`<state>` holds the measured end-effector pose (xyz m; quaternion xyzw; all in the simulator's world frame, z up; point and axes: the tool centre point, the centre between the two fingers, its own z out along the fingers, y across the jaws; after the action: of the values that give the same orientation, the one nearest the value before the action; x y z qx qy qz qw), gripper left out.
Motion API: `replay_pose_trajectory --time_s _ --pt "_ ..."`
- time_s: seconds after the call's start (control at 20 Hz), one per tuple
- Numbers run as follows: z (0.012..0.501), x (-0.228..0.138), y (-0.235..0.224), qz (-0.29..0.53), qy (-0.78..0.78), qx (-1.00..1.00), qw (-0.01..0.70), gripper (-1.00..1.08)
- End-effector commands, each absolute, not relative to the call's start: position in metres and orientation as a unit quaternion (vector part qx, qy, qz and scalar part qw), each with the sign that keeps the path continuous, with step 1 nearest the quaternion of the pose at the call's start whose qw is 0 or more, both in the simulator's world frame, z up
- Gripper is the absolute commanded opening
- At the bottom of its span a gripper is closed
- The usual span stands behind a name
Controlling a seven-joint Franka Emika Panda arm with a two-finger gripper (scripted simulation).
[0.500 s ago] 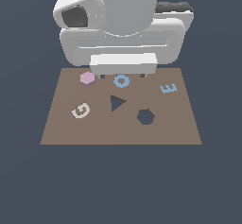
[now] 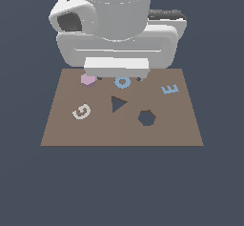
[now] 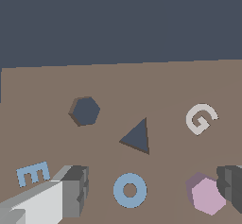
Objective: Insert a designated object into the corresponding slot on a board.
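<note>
Currently the gripper [image 3: 153, 190] is spread wide above the board [image 3: 142, 81]; one finger [image 3: 231, 185] hovers above the pink hexagonal block [image 3: 206, 195], ungrasped.

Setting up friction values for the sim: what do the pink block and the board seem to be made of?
Pink block: looks like matte plastic, flat even colour, no shine. Board: uniform brown, matte, no grain; wood or fibreboard, can't tell which in a render.
</note>
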<state>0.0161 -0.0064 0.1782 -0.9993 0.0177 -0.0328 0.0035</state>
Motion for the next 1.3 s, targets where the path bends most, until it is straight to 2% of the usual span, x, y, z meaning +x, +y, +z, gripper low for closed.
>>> replay_pose_trajectory --time_s 0.0,0.45,0.85,1.25 --pt "0.172 0.014 -0.014 -0.031 0.038 -0.999 0.003 1.00" --pt "0.135 -0.003 -0.058 -0.022 0.170 -0.985 0.001 1.00" --pt "0.090 -0.041 -0.102 -0.011 0.327 -0.945 0.000 1.00" --pt "0.061 -0.073 -0.122 -0.003 0.425 -0.905 -0.001 1.00"
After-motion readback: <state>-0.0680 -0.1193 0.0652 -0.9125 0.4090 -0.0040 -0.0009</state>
